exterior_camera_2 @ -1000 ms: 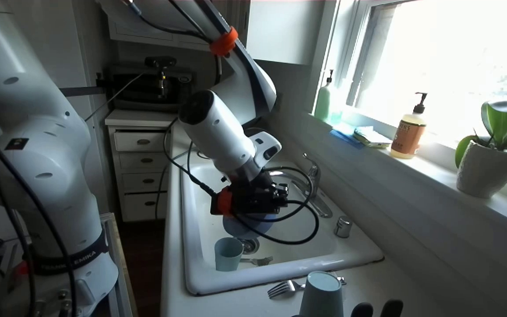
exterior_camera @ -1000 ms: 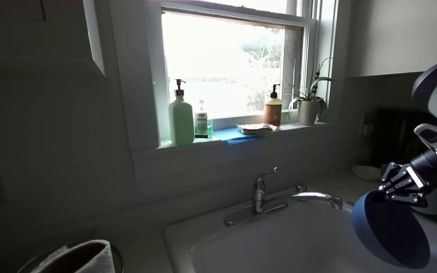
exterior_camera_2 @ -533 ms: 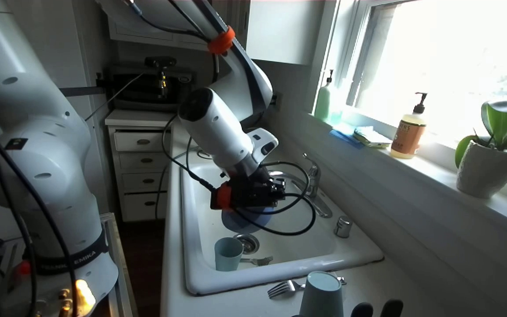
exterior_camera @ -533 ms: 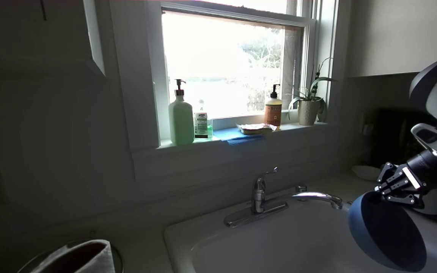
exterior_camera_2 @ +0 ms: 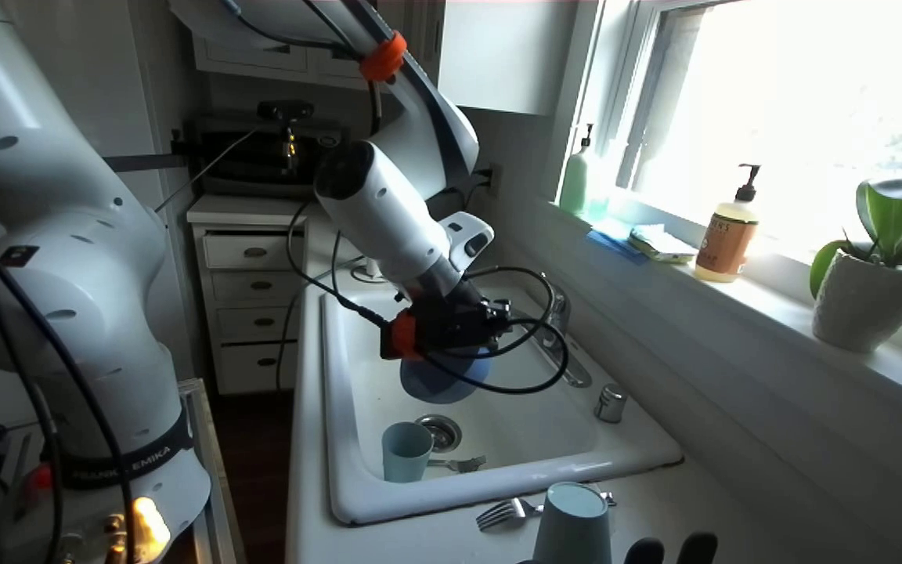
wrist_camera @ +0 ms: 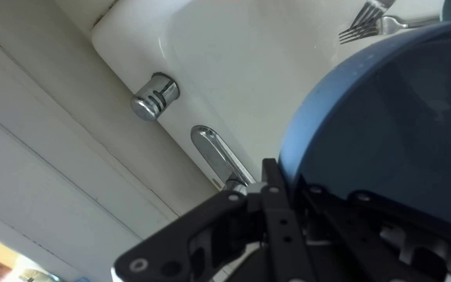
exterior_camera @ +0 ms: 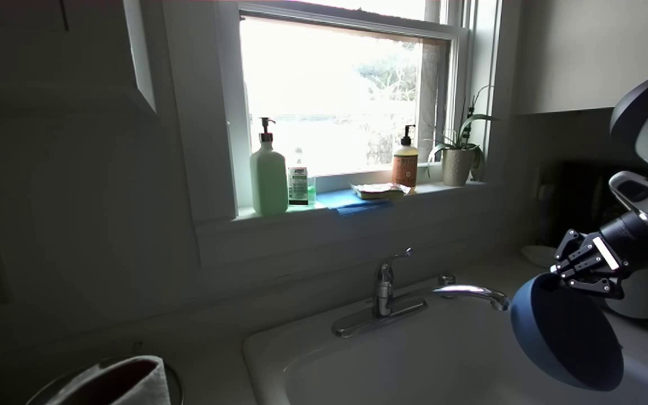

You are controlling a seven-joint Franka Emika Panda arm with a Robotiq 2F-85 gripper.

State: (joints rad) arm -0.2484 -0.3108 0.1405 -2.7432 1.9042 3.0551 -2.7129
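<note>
My gripper (wrist_camera: 288,178) is shut on the rim of a blue bowl (wrist_camera: 390,129), one finger outside and one inside it. In an exterior view the gripper (exterior_camera: 559,274) holds the bowl (exterior_camera: 568,332) tilted on its side, its dark inside facing right. The bowl (exterior_camera_2: 439,380) hangs above the white sink (exterior_camera_2: 373,501), partly hidden by the gripper body and cables. A light blue cup (exterior_camera_2: 406,453) and a fork (exterior_camera_2: 467,464) lie in the sink near the drain (exterior_camera_2: 441,432). In the wrist view fork tines (wrist_camera: 360,33) show beyond the bowl rim.
The chrome faucet (exterior_camera: 383,289) has its spout (exterior_camera: 473,292) just left of the bowl. A chrome cap (exterior_camera_2: 611,403) stands on the sink edge. An upturned cup (exterior_camera_2: 574,521) and a fork (exterior_camera_2: 507,513) lie on the counter. Soap bottles (exterior_camera_2: 725,239) and a potted plant (exterior_camera_2: 862,298) line the windowsill.
The gripper and the held bowl have risen a little and moved slightly left, closer to the faucet spout in an exterior view. The drain has come further into view. The grip is unchanged.
</note>
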